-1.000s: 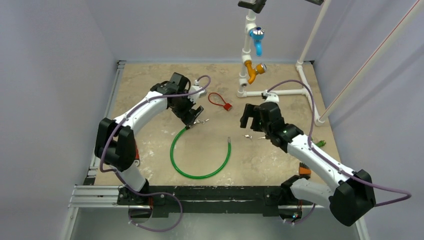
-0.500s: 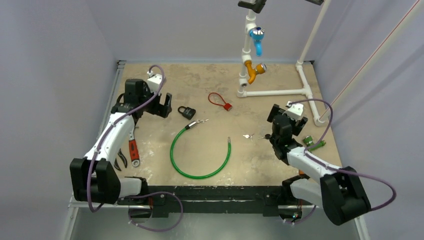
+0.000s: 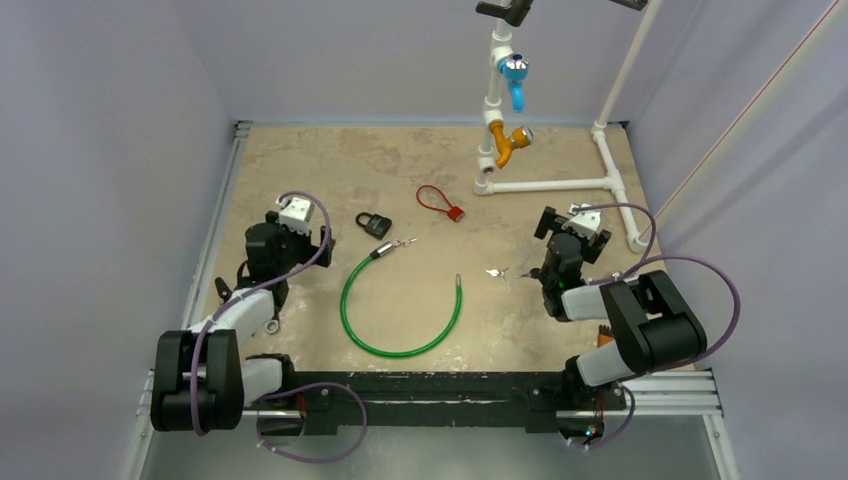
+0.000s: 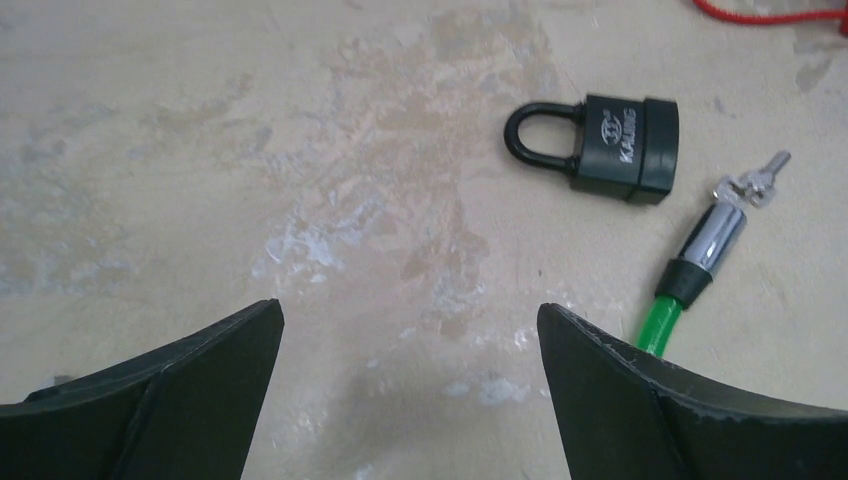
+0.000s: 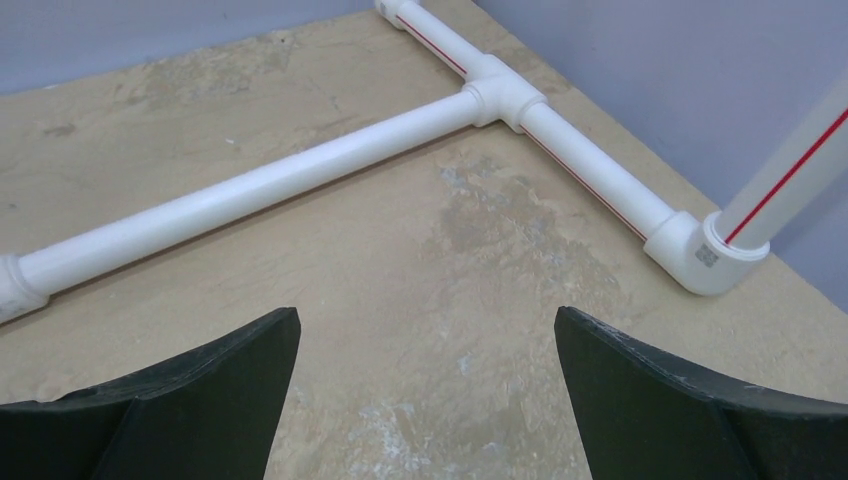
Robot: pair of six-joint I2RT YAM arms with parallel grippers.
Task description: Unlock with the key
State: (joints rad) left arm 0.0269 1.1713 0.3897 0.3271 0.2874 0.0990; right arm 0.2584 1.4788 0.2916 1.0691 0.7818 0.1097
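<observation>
A tiny all-silver key [image 3: 497,271] lies on the table right of centre. A green cable loop [image 3: 400,345] lies open in the middle. Its chrome end [image 4: 716,237] has another small silver key [image 4: 757,184] at its tip. A black padlock [image 3: 373,224] lies shut beside it and shows in the left wrist view [image 4: 620,147]. My left gripper [image 3: 318,240] is open and empty, low over the table left of the padlock [image 4: 410,310]. My right gripper [image 3: 570,228] is open and empty [image 5: 427,312], right of the silver key and facing the white pipe.
A white PVC pipe frame [image 5: 300,175] runs along the back right, with blue [image 3: 515,72] and orange [image 3: 508,140] valves on its upright. A red cable seal [image 3: 440,200] lies right of the padlock. A small dark item [image 3: 527,273] lies beside the silver key.
Both arms have pulled back and folded toward their bases. The left gripper has left the cable's chrome end; the right gripper has moved away from the keys. Nothing on the table has shifted.
</observation>
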